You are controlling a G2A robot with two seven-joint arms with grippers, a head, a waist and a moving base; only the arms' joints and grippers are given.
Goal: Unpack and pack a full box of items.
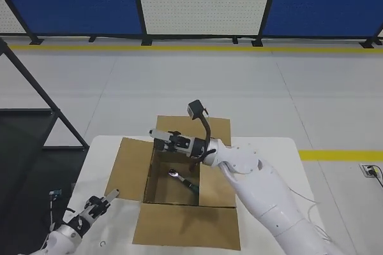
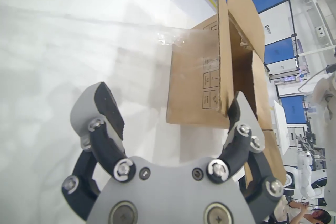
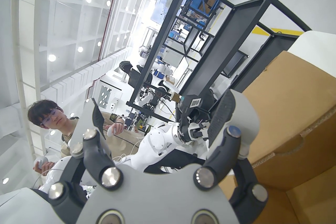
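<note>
An open cardboard box (image 1: pixel 179 185) stands on the white table (image 1: pixel 105 159) with its flaps folded outward. Inside on the bottom lies a metal ratchet tool with a green handle (image 1: pixel 181 180). My right gripper (image 1: pixel 157 134) hovers over the box's far left corner, open and holding nothing (image 3: pixel 157 117), with the box's flap (image 3: pixel 288 104) beside one finger. My left gripper (image 1: pixel 110 195) is low over the table, left of the box's left flap, open and empty (image 2: pixel 173 109). From there the box's side wall (image 2: pixel 191 83) is just ahead, and one fingertip (image 2: pixel 236 109) is close to a flap's corner.
A black metal frame (image 1: pixel 25 121) stands off the table's left side. The table's near left corner holds my left arm. Bare table lies left of the box; the floor with a yellow line (image 1: pixel 345 155) lies beyond the right edge.
</note>
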